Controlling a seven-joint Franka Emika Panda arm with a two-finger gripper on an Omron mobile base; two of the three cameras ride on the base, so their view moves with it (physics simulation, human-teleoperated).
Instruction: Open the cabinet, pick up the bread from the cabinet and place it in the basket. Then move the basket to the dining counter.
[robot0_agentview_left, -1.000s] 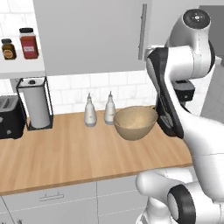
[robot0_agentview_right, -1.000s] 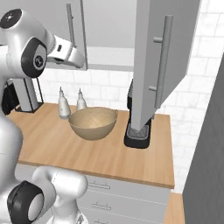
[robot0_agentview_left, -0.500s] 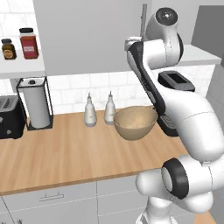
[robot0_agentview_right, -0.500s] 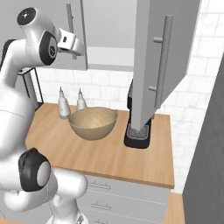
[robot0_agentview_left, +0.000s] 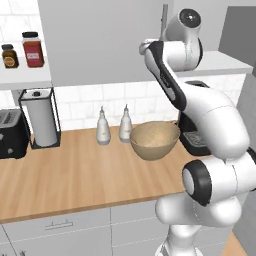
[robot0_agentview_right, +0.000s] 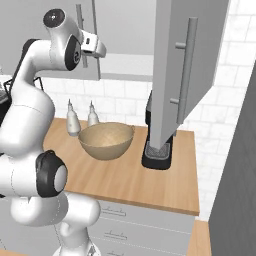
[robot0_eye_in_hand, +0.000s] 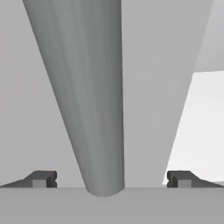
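Two dark fingertips (robot0_eye_in_hand: 43, 179) of the tool (robot0_eye_in_hand: 111, 181) stand wide apart on either side of a grey bar handle (robot0_eye_in_hand: 89, 96), which runs up between them without visibly touching either one. The handle belongs to the left door of the cabinet (robot0_agentview_right: 50, 50), and the tool (robot0_agentview_right: 97, 47) sits high against that door, right by its free edge. Beside it the other cabinet door (robot0_agentview_right: 185, 75) stands swung well out over the bench (robot0_agentview_right: 130, 180), its long bar handle (robot0_agentview_right: 184, 80) facing the room and its lower edge hanging above a black coffee machine (robot0_agentview_right: 159, 155). Between the two doors a pale opening shows, with a light shelf edge (robot0_agentview_right: 127, 65) across it; the bread cannot be made out there.

The basket (robot0_agentview_left: 155, 140) sits on the bench (robot0_agentview_left: 75, 175) just beside two white bottles (robot0_agentview_left: 103, 127), near the tiled wall and close to the coffee machine (robot0_agentview_left: 192, 140), apart from the arm. Open wood stretches in front of the basket to the bench's front edge and leftward toward a paper-towel holder (robot0_agentview_left: 40, 120) and a black toaster (robot0_agentview_left: 11, 132). Two jars (robot0_agentview_left: 32, 49) stand on a white shelf (robot0_agentview_left: 25, 80) above.
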